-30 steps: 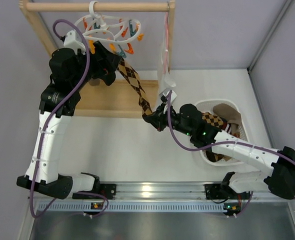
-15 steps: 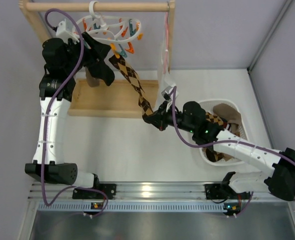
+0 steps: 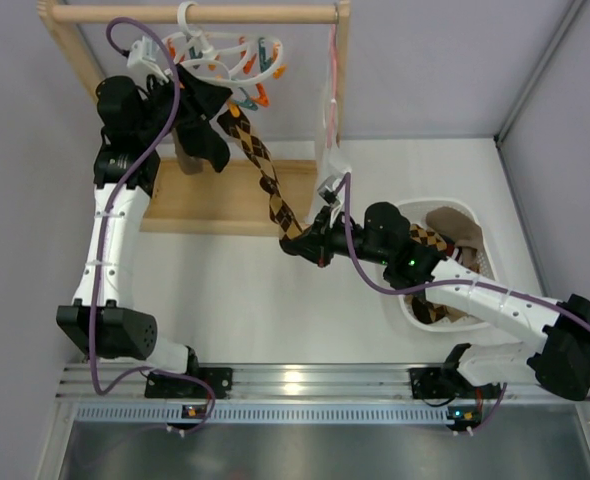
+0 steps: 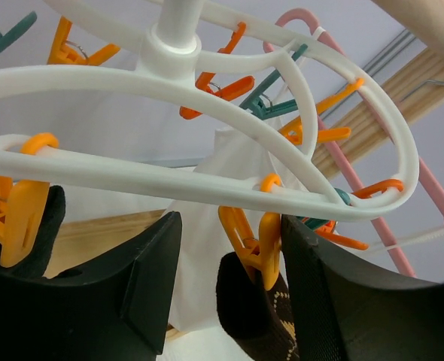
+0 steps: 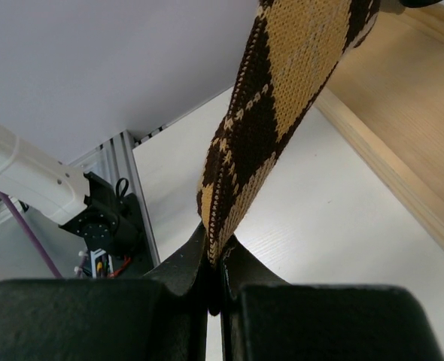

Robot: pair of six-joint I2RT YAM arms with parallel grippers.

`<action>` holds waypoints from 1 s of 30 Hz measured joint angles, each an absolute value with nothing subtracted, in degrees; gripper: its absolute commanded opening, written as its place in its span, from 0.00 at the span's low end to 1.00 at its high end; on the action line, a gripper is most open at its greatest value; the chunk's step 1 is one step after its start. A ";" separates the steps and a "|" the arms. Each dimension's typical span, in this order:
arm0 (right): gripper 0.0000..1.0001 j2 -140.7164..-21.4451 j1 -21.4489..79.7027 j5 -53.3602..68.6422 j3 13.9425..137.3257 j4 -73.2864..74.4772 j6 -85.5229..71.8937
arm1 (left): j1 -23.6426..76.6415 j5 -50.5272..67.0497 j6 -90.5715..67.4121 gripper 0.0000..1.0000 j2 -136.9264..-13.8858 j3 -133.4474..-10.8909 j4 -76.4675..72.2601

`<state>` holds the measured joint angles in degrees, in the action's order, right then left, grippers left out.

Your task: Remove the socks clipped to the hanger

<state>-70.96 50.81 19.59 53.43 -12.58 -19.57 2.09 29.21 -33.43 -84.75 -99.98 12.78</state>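
The white ring hanger [image 3: 215,60] hangs from the wooden rail. A brown-and-tan diamond-checked sock [image 3: 265,165] runs taut from an orange clip [image 4: 258,244] down to my right gripper [image 3: 303,240], which is shut on the sock's lower end [image 5: 282,90]. My left gripper [image 3: 223,105] is raised under the hanger [image 4: 207,90]. Its jaws stand open on either side of that orange clip and the sock's top [image 4: 256,308]; the right finger is against the clip, the left one apart. A dark sock [image 4: 34,226] hangs from another orange clip at the left.
A white cloth with a pink strap [image 3: 332,120] hangs from the rail's right end. The frame's wooden base [image 3: 225,195] lies below the hanger. A white basket [image 3: 478,228] at the right holds removed socks [image 3: 430,240].
My left arm has shifted at the hanger and its jaws have narrowed around the orange clip. The right gripper, still gripping the sock, has stayed nearly in place.
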 measured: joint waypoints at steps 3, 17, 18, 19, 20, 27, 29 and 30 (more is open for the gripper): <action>0.00 -70.96 50.81 20.27 53.67 -12.49 -19.57 | 1.67 30.09 -34.35 0.60 -85.21 -99.04 11.20; 0.00 -70.91 50.76 23.03 54.24 -12.69 -19.57 | 1.56 35.33 -40.12 0.52 -87.29 -95.96 -0.43; 0.00 -70.94 50.76 23.27 54.33 -12.73 -19.59 | 1.56 35.70 -40.62 0.49 -87.50 -95.83 -0.99; 0.00 -70.94 50.78 23.46 54.39 -12.88 -19.59 | 1.56 36.03 -41.08 0.45 -87.72 -95.74 -1.67; 0.00 -70.96 50.78 23.68 54.43 -13.10 -19.62 | 1.56 36.27 -41.56 0.42 -87.92 -95.64 -2.22; 0.00 -70.96 50.78 24.71 54.43 -13.67 -19.73 | 1.56 36.67 -43.38 0.23 -88.64 -95.31 -4.47; 0.00 -70.96 50.78 24.77 54.41 -13.69 -19.73 | 1.56 36.64 -43.46 0.23 -88.62 -95.11 -4.86; 0.00 -70.96 50.78 24.75 54.41 -13.69 -19.73 | 1.56 36.64 -43.46 0.27 -88.62 -95.00 -4.99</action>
<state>-70.96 50.78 24.75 54.41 -13.69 -19.73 1.56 36.64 -43.46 -88.62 -95.00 -4.99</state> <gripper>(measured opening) 0.008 0.361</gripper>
